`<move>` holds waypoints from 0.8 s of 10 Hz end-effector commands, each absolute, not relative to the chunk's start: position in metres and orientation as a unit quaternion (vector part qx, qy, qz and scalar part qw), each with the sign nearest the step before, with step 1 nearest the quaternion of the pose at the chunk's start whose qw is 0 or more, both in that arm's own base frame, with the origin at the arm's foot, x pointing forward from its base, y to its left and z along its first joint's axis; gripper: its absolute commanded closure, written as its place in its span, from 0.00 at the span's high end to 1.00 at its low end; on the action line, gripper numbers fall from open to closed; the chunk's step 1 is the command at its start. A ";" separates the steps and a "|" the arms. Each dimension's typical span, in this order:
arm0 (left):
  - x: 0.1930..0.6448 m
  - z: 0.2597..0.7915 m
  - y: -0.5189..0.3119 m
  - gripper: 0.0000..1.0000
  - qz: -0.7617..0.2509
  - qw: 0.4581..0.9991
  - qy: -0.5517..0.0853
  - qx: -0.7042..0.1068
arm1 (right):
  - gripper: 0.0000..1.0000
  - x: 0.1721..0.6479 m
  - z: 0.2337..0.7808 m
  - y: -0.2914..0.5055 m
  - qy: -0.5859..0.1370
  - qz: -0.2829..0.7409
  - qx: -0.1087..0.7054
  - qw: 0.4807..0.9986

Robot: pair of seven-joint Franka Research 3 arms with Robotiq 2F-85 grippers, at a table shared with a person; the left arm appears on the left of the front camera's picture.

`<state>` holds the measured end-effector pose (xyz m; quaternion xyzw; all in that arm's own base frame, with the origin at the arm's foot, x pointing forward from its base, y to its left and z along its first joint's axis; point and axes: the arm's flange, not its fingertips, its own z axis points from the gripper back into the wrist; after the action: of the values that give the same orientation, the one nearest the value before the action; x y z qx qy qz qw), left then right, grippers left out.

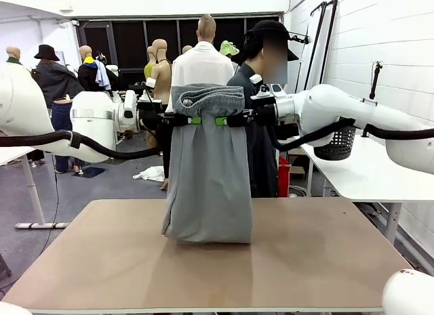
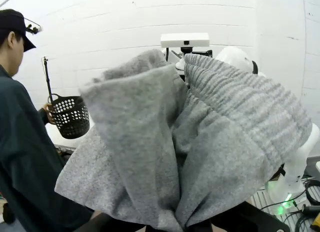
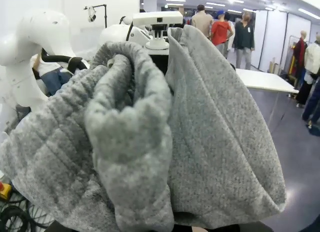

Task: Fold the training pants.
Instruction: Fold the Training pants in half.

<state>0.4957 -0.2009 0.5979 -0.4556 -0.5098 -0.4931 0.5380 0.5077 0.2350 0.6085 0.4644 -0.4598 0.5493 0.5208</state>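
A: Where are the training pants (image 1: 207,179) seen?

B: They are held up in the air over the middle of the table (image 1: 325,261), hung between the two arms. The gathered waistband is bunched at the top, and the grey cloth drops straight down from it. The lower end is hung just clear of the tabletop, where it is smooth and straight.

A: How is the left gripper (image 1: 193,120) set?

B: Its fingers are pressed together on the top edge of the pants, at the left side of the waistband. A green pad is seen against the cloth.

A: And the right gripper (image 1: 222,120)?

B: It is likewise pinched onto the pants, at the right side, level with the other. The two grippers are kept near each other, with a short span of cloth between them.

A: What is noted in the wrist views?

B: Grey jersey is seen close up in both, folded over itself; the ribbed waistband is made out in each.

A: Anything behind?

B: A person (image 1: 261,112) in dark clothes is stood at the far side. A black mesh basket (image 1: 336,143) is held in the person's hand, above a white side table (image 1: 359,173).
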 end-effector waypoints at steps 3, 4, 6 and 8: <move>0.537 0.635 -0.203 0.00 -0.493 0.534 -0.540 -0.423 | 0.00 0.550 0.662 0.249 -0.508 0.591 0.371 0.505; 0.545 0.638 -0.204 0.00 -0.495 0.535 -0.547 -0.412 | 0.00 0.557 0.669 0.252 -0.513 0.593 0.367 0.501; 0.561 0.633 -0.202 0.00 -0.493 0.542 -0.563 -0.383 | 0.00 0.563 0.663 0.258 -0.512 0.597 0.365 0.499; 0.575 0.608 -0.208 0.00 -0.484 0.557 -0.562 -0.373 | 0.00 0.566 0.640 0.254 -0.506 0.591 0.367 0.510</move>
<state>0.5675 -0.1988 0.6161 -0.3859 -0.5592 -0.4831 0.5523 0.5659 0.2535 0.6438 0.3664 -0.5037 0.5927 0.5106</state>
